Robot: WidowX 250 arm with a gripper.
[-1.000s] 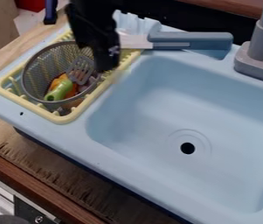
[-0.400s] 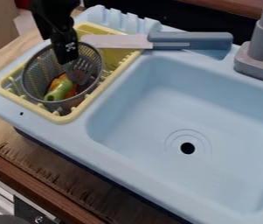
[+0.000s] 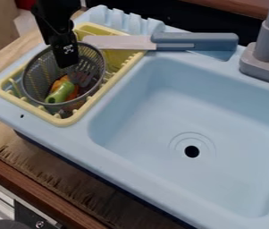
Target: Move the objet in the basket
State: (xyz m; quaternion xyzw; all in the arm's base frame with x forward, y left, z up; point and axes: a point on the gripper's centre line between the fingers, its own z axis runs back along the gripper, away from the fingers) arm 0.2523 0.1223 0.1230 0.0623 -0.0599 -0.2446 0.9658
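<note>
The arm (image 3: 54, 18) has swung left in view, its jaws uncovering more knife blade (image 3: 118, 42).

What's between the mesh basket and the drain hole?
Camera view: from the mesh basket to the drain hole, it's the yellow rack's edge, the sink rim, then bare blue basin.

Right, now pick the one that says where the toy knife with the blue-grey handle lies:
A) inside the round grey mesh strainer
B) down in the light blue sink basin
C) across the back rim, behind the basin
C: the toy knife lies along the rim behind the basin, its blade reaching over the yellow rack.
</note>
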